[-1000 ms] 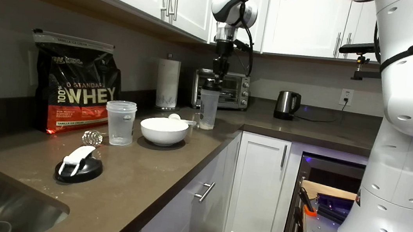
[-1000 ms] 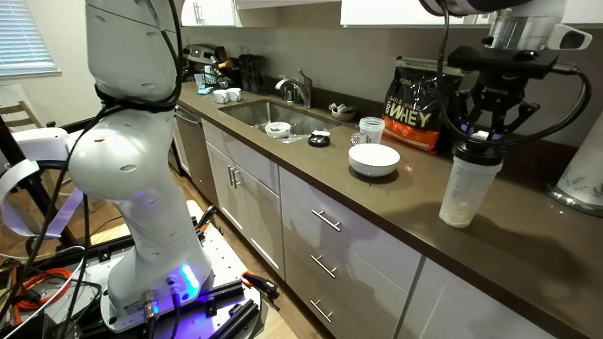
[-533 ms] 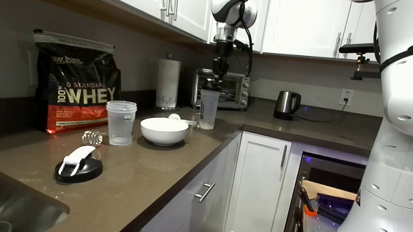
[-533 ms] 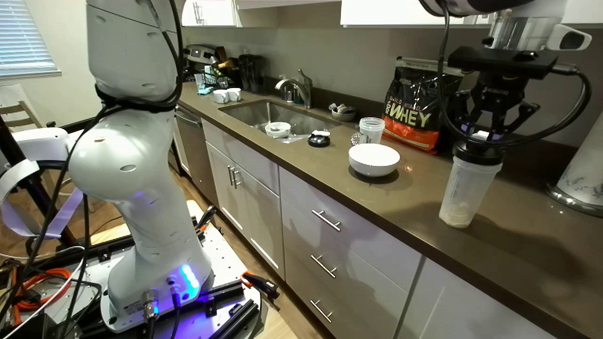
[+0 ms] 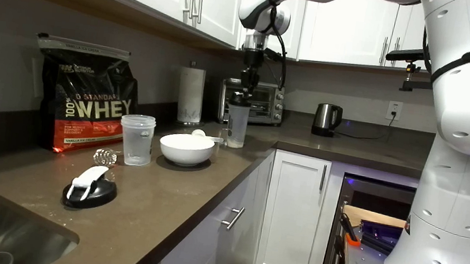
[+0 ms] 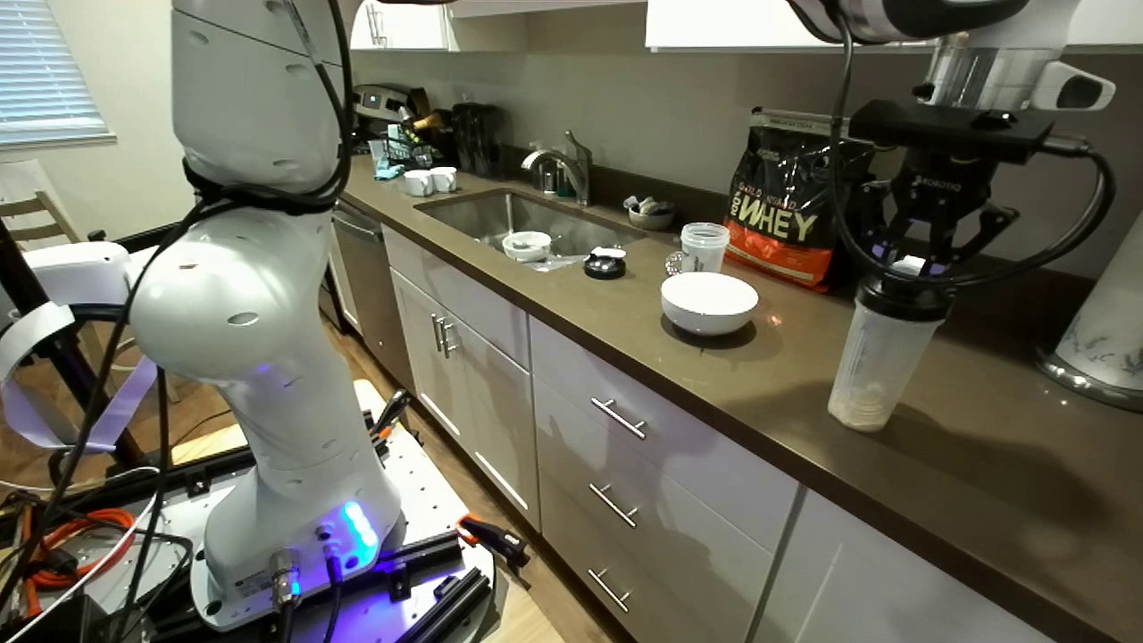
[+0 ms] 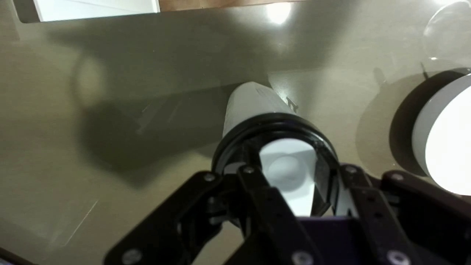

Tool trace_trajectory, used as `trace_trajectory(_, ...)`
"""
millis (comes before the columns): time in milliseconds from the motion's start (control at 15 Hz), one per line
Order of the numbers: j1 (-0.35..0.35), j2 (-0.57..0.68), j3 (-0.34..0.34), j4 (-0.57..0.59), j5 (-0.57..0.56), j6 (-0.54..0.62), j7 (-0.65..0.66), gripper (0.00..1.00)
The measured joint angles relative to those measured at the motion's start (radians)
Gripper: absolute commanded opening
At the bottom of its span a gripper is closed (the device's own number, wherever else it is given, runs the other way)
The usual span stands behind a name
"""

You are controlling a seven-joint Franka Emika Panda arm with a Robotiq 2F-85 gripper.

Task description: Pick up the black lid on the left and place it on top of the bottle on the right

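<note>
You're holding your gripper (image 6: pixel 907 259) over the bottle (image 6: pixel 880 366), and its jaws are clamping the lid (image 6: pixel 904 302) from two sides. The lid is sitting on top of the bottle and hiding its rim; the views are not showing how firmly it is seating. In the wrist view, the lid's white cap (image 7: pixel 289 180) is lying between the jaws, its face pointing up. The bottle is standing upright on the bench (image 6: pixel 786 357), near the front edge, with a pale layer (image 6: pixel 863 409) showing at its bottom.

In an exterior view, a scoop (image 5: pixel 198 132) is showing above the rim of the bowl (image 5: pixel 185 150), its handle pointing toward the bottle; you're not seeing enough to tell whether it is lying in the bowl or behind it. The cup (image 5: pixel 137 140) is standing on the bowl's other side, near the bag (image 5: pixel 86 100), and a wire ball (image 5: pixel 105 157) is lying near the cup's foot. The other lid (image 5: pixel 97 196) is resting on the bench near the sink (image 5: pixel 46 230), its white flap (image 5: pixel 90 175) slanting upward. Beyond the bottle, the paper roll (image 5: pixel 191 95) and the oven (image 5: pixel 265 93) are standing farther back, while the kettle (image 5: pixel 323 117) is standing well apart, farther along the bench
</note>
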Motion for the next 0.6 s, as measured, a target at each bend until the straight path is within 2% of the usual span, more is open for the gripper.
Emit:
trace_trajectory(200,0.000,0.002,0.000,0.003,0.000,0.000,0.000,0.15)
trace_trajectory(267,0.000,0.003,0.000,0.004,0.000,0.000,0.000,0.63)
trace_trajectory(400,0.000,0.003,0.000,0.006,0.000,-0.001,0.002,0.69)
trace_trajectory(600,0.000,0.004,0.000,0.007,0.000,-0.002,0.004,0.88)
